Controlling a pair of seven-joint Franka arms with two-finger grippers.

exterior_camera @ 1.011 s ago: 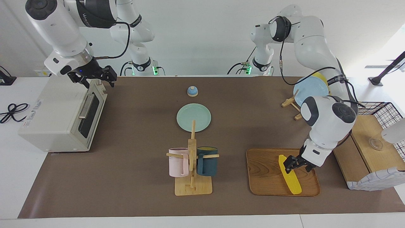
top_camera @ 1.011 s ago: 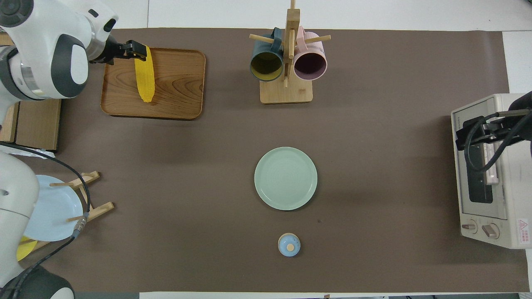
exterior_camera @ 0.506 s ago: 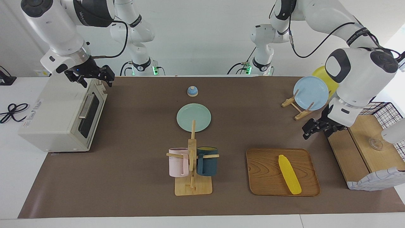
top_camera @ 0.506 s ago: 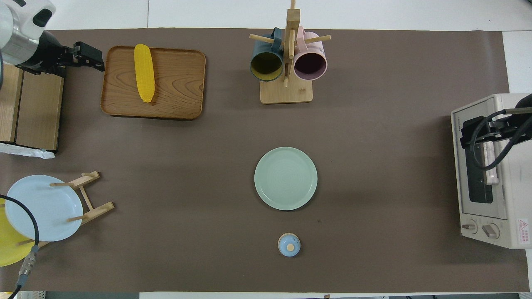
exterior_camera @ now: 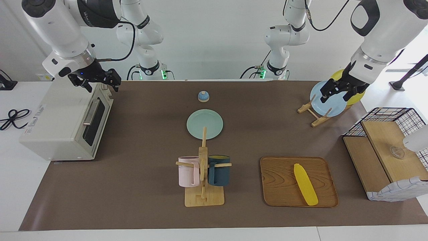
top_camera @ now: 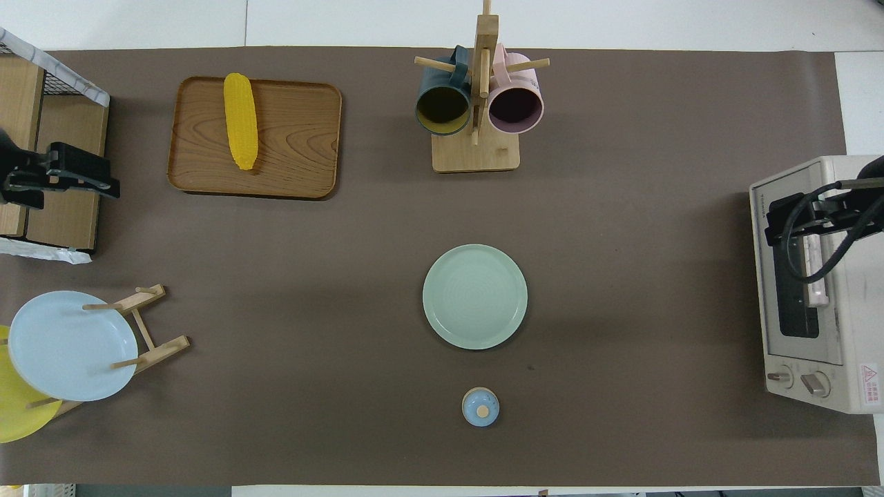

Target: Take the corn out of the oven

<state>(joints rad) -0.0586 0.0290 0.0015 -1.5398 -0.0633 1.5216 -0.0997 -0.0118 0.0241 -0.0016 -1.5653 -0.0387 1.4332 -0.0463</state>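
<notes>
The corn (exterior_camera: 305, 183) lies flat on a wooden tray (exterior_camera: 281, 194) toward the left arm's end of the desk (exterior_camera: 140, 187), with nothing touching it. The oven (exterior_camera: 63, 120) stands at the right arm's end of the desk with its door closed.

The left end effector (exterior_camera: 337, 89) hangs in the air farther from the robots than the rack of plates (exterior_camera: 314, 115), where a blue plate (exterior_camera: 329, 100) and a yellow plate (exterior_camera: 356, 97) stand on edge. Its fingers are spread apart and it holds nothing. In the overhead view it (top_camera: 65, 181) shows at the edge of the picture, over a wooden box (top_camera: 48, 138) beside the tray.

The right end effector (exterior_camera: 98, 80) is up over the top of the oven, toward the end farthest from the robots. Its fingers are also spread and empty, and it is clear of the silver door handle (exterior_camera: 91, 112).

In the middle of the desk a green plate (exterior_camera: 204, 124) lies flat, with a small blue bell (exterior_camera: 203, 96) nearer to the robots. Farther from the robots than the plate, a wooden mug stand (exterior_camera: 204, 187) carries a pink mug (exterior_camera: 188, 171) and a dark blue mug (exterior_camera: 219, 170).
</notes>
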